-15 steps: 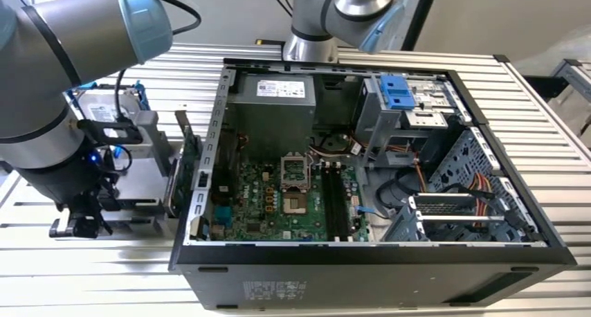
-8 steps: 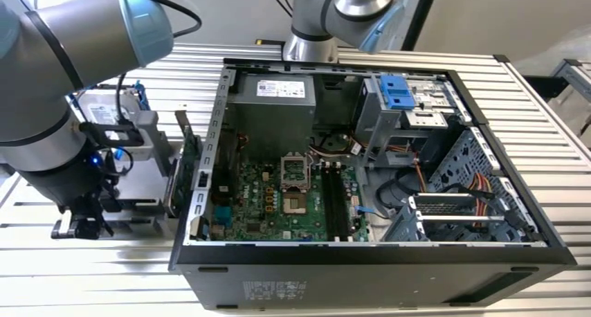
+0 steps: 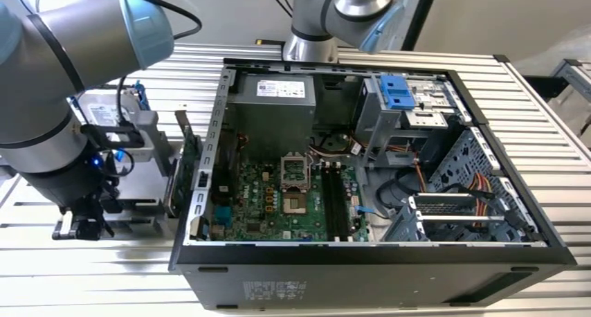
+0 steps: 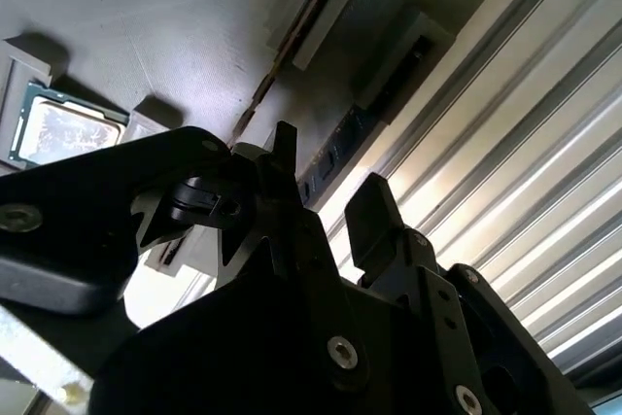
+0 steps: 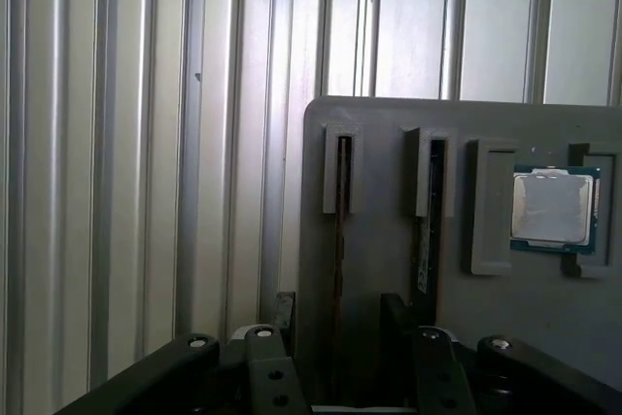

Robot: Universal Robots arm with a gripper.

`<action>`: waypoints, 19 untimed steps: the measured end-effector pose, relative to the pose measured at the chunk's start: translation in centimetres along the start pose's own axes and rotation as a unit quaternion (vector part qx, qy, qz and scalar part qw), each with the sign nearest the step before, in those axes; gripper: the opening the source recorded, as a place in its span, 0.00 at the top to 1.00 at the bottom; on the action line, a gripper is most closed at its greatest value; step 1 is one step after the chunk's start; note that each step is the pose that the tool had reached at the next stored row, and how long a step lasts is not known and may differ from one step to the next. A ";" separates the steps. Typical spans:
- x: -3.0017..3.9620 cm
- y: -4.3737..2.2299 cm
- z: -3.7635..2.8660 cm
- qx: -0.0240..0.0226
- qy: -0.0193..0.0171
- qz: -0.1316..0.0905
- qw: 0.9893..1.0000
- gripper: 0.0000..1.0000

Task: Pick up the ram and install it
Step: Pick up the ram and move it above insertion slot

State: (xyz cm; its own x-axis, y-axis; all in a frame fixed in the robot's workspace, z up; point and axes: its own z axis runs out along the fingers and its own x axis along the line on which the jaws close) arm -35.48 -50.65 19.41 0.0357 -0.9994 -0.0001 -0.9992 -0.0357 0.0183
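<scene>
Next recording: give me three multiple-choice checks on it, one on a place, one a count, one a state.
1. Relative to the computer case, the hand is: A inside it; B outside it, over the grey holder; C on top of its power supply.
2. Slim boards standing in the holder's slots: A one; B two; C four.
3. The hand is: A open, empty; B shut on a board; C shut, empty.
Key: B, it hangs beside the case, at the exterior view's left; B, the ram and a brownish board; A, its fingers stand apart, gripping nothing.
</scene>
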 end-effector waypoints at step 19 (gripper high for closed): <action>0.00 0.00 0.07 0.000 0.000 0.000 1.000 1.00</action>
State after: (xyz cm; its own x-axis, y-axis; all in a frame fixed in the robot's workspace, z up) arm -35.48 -50.65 19.34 0.0357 -0.9994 -0.0006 -0.9992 -0.0357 0.0182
